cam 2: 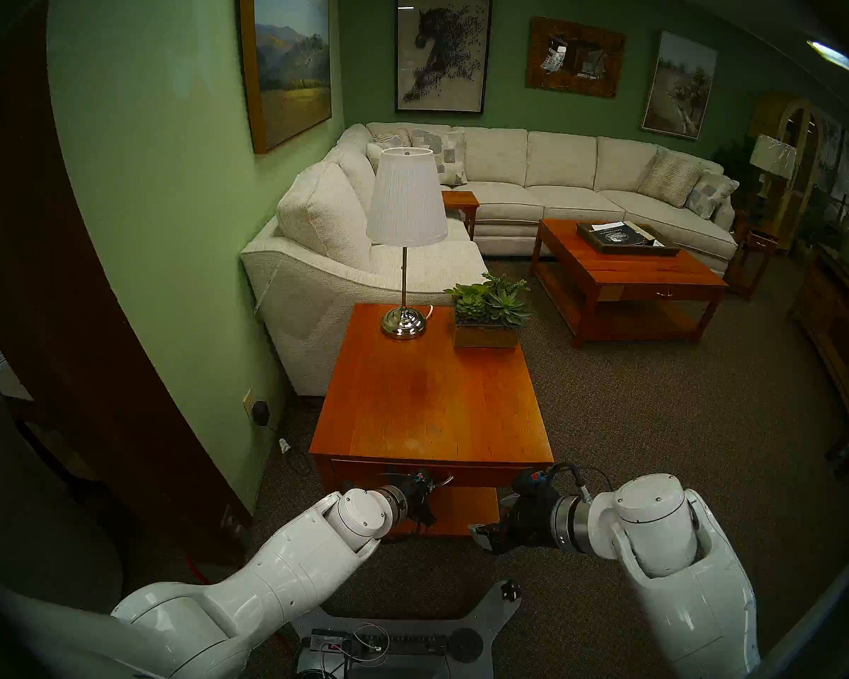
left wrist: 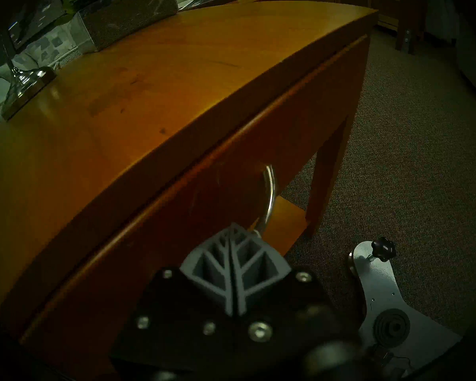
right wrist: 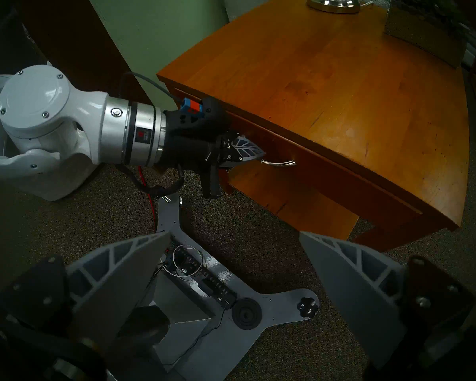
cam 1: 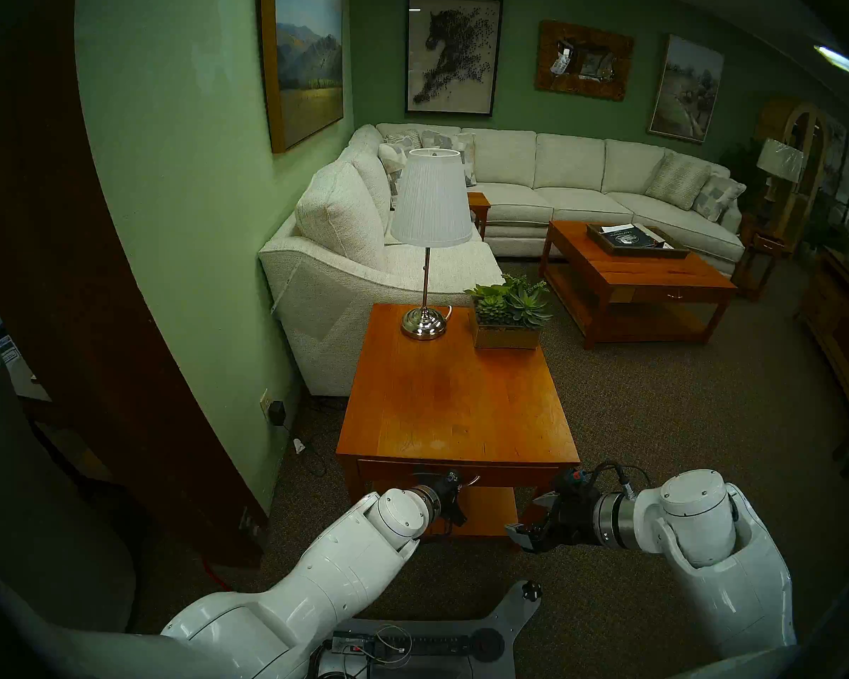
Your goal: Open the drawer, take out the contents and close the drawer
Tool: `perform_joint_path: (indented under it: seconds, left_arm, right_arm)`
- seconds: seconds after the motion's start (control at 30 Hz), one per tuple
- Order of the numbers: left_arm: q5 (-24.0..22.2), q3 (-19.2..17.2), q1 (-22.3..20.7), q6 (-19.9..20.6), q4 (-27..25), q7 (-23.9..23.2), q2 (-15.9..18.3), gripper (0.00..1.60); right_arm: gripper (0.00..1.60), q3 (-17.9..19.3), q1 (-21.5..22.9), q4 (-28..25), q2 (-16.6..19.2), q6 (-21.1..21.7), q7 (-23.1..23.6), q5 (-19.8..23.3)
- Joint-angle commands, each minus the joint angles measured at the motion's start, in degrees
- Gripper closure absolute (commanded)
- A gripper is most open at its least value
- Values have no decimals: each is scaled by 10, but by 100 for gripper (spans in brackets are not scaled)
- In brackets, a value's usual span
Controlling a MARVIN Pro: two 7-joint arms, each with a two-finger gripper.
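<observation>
The drawer (cam 1: 510, 472) sits shut in the front of the orange-brown end table (cam 1: 457, 398), under the top edge. Its curved silver handle (right wrist: 279, 164) shows in the left wrist view (left wrist: 271, 196) too. My left gripper (left wrist: 234, 227) is shut, its tips touching the handle's left end. The handle runs beside the fingers, and I cannot see it between them. From the right wrist, my left gripper (right wrist: 261, 153) points along the drawer front (right wrist: 341, 174). My right gripper (right wrist: 234, 232) is open and empty, low near the table's right front leg (cam 1: 528, 516). The contents are hidden.
A lamp (cam 1: 425, 320) and a succulent planter (cam 1: 508, 320) stand at the back of the end table's top. A lower shelf (cam 1: 486, 509) lies under the drawer. The sofa (cam 1: 344, 281), the green wall and a coffee table (cam 1: 633, 281) surround it. My base plate (cam 1: 510, 609) lies on the carpet.
</observation>
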Motion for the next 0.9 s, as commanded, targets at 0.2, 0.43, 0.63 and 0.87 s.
perform_joint_path:
  seconds: [0.2, 0.43, 0.63, 0.87]
  left_arm:
    - [-1, 16, 72, 15, 8, -18, 33, 160]
    - [-4, 21, 88, 7, -1, -19, 46, 160]
    - [-7, 27, 107, 1, -20, -27, 60, 160]
    - [-20, 55, 107, -7, -14, -38, 78, 160]
  right_arm:
    - [0, 0, 6, -12, 1, -2, 1, 1]
    - [0, 0, 6, -12, 1, -2, 1, 2]
    - [0, 0, 6, -11, 1, -2, 0, 2]
    - [0, 0, 6, -10, 1, -2, 0, 3]
